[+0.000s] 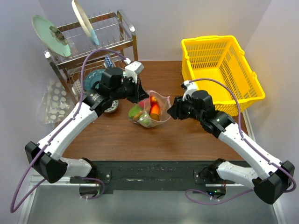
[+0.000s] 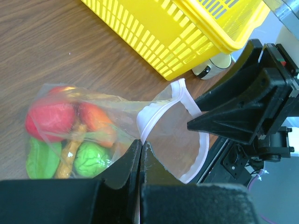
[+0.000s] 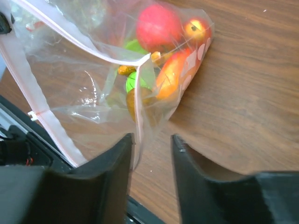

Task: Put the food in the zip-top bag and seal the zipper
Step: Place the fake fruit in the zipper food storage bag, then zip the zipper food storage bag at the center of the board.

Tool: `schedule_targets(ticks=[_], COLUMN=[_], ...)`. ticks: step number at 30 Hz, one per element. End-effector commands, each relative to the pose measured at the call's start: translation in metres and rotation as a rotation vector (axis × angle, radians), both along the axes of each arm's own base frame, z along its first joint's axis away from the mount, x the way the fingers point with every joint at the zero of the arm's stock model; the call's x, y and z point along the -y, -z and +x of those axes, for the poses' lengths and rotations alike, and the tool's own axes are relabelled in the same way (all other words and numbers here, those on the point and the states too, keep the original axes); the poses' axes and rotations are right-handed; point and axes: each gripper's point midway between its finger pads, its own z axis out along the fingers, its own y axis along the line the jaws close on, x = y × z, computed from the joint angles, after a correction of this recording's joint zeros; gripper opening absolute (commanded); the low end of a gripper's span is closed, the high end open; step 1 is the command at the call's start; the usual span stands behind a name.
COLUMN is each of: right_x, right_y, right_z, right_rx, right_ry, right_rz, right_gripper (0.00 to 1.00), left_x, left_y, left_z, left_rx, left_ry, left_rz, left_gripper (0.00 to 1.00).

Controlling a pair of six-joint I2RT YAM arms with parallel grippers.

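pinching the bag (image 2: 177, 140) at its left end, left pincer (image 2: 141, 145) clamped shut — right pincer (image 3: 152, 141), jaws apart, straddles the right edge.

Brown wooden table (image 1: 117, 135): zip-top bag (image 1: 163, 105) of food (image 1: 153, 111) at centre, yellow basket (image 1: 219, 70) at far right.

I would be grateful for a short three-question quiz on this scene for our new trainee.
1. True or false: the food already lies inside the zip-top bag.
2. Which gripper is shut on the bag's edge? A left, B right, C neither.
3. Is the zipper sealed yet?
Key: 1 true; 2 A, the left gripper; 3 no, the mouth gapes open.
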Motion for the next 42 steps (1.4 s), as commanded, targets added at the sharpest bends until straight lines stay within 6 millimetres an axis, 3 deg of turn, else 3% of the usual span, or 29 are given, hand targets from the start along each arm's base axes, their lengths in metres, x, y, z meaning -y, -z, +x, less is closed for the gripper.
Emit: schedule_targets(ticks=[1, 3, 4, 7, 9, 10, 11, 13, 14, 15, 17, 27, 28, 30, 31, 32, 34, 36, 37, 38, 40, 42], right_x=[-0.012, -0.013, -0.014, -0.011, -0.005, -0.004, -0.003, -0.003, -0.004, -0.004, -0.007, -0.013, -0.014, -0.016, -0.016, -0.018, -0.020, -0.022, -0.023, -0.024, -0.026, -0.029], right_y=[-0.018, -0.028, -0.037, -0.055, -0.071, -0.072, -0.076, -0.077, -0.076, -0.077, -0.074, -0.079, -0.080, -0.082, -0.083, -0.085, -0.088, -0.090, -0.092, -0.092, -0.093, -0.093], right_z=[-0.001, 0.000, 0.001, 0.002, 0.005, 0.006, 0.007, 0.009, 0.010, 0.011, 0.013, 0.017, 0.017, 0.017, 0.017, 0.016, 0.015, 0.014, 0.013, 0.014, 0.012, 0.011], right_rx=[0.036, 0.044, 0.057, 0.085, 0.119, 0.123, 0.126, 0.124, 0.110, 0.105, 0.082, 0.056, 0.055, 0.043, 0.043, 0.036, 0.037, 0.030, 0.029, 0.025, 0.019, 0.011], right_ry=[-0.052, -0.059, -0.056, -0.026, 0.025, 0.040, 0.061, 0.080, 0.089, 0.098, 0.106, 0.132, 0.130, 0.132, 0.132, 0.127, 0.124, 0.116, 0.112, 0.111, 0.096, 0.082], right_rz=[0.049, 0.061, 0.071, 0.099, 0.138, 0.150, 0.171, 0.189, 0.199, 0.202, 0.211, 0.282, 0.288, 0.306, 0.312, 0.325, 0.342, 0.361, 0.366, 0.370, 0.374, 0.378], right_gripper=[0.21, 0.05, 0.01, 0.00, 0.00, 0.00, 0.00, 0.00, 0.00, 0.00, 0.00, 0.00, 0.00, 0.00, 0.00, 0.00, 0.00, 0.00, 0.00, 0.00, 0.00, 0.00], left_x=[0.004, 0.005, 0.007, 0.009, 0.010, 0.010, 0.009, 0.005, 0.004, 0.002, -0.005, -0.032, -0.034, -0.033, -0.035, -0.036, -0.041, -0.043, -0.045, -0.046, -0.046, -0.042], left_y=[-0.021, -0.021, -0.022, -0.022, -0.023, -0.026, -0.021, -0.018, -0.018, -0.017, -0.015, -0.002, 0.011, 0.003, 0.019, 0.011, 0.029, 0.024, 0.038, 0.031, 0.049, 0.048], left_z=[-0.010, -0.012, -0.015, -0.019, -0.021, -0.025, -0.029, -0.036, -0.038, -0.040, -0.049, -0.085, -0.093, -0.096, -0.098, -0.096, -0.092, -0.091, -0.088, -0.087, -0.084, -0.087], left_rx=[0.046, 0.041, 0.041, 0.040, 0.045, 0.053, 0.046, 0.058, 0.076, 0.090, 0.115, 0.217, 0.210, 0.261, 0.255, 0.304, 0.306, 0.365, 0.363, 0.405, 0.413, 0.474], left_ry=[0.043, 0.055, 0.072, 0.093, 0.106, 0.121, 0.129, 0.138, 0.140, 0.144, 0.142, 0.095, 0.104, 0.106, 0.092, 0.078, 0.022, 0.001, -0.025, -0.035, -0.064, -0.054], left_rz=[-0.049, -0.054, -0.062, -0.069, -0.074, -0.085, -0.083, -0.090, -0.096, -0.095, -0.096, -0.229, -0.244, -0.332, -0.340, -0.381, -0.400, -0.449, -0.445, -0.477, -0.461, -0.468], left_gripper=[0.00, 0.00, 0.00, 0.00, 0.09, 0.16, 0.34, 0.53, 0.79, 0.90, 1.00, 0.98, 0.98, 0.97, 0.96, 0.95, 0.93, 0.92, 0.91, 0.88, 0.85, 0.81])
